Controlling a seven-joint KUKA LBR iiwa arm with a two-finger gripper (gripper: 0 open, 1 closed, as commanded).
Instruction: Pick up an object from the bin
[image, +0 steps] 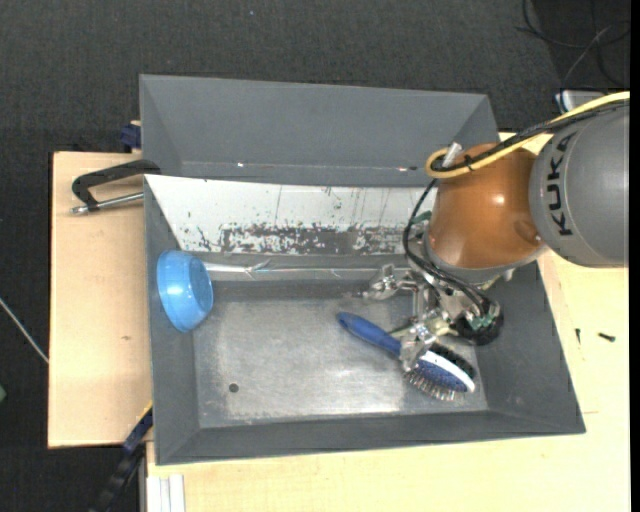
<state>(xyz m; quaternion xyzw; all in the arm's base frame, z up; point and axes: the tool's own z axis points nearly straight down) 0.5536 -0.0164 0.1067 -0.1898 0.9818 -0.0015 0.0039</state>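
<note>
Orange domed cover (480, 215) on the robot's wrist: uppermost item in the camera view, at the right side of the bin, joined to a grey arm segment (590, 190) that enters from the right. Black cables (415, 245) run down its left edge towards the tooling below.

Gripper (418, 340): bright metal assembly hanging below the orange cover, low over the bin floor in the front right quarter. It sits directly above the neck of the brush, where handle meets head. Whether it is open or closed cannot be told, nor whether it touches the brush.

Blue plastic hairbrush with an oval bristled head (365, 331): lies flat on the floor at front right. Its handle points left and slightly towards the back wall; its head, pale bristles facing the front wall, lies close to the front right corner, just beside the gripper.

Light blue round plastic bowl (183, 290): tipped on its side against the left wall, its opening facing right. It is well apart from the brush and gripper.

Grey sheet-metal bin (300, 130): sloping walls, flat floor. The back wall carries a band of dark scuff marks (290, 238). One small dark speck (233, 389) lies on the floor at front left.
</note>
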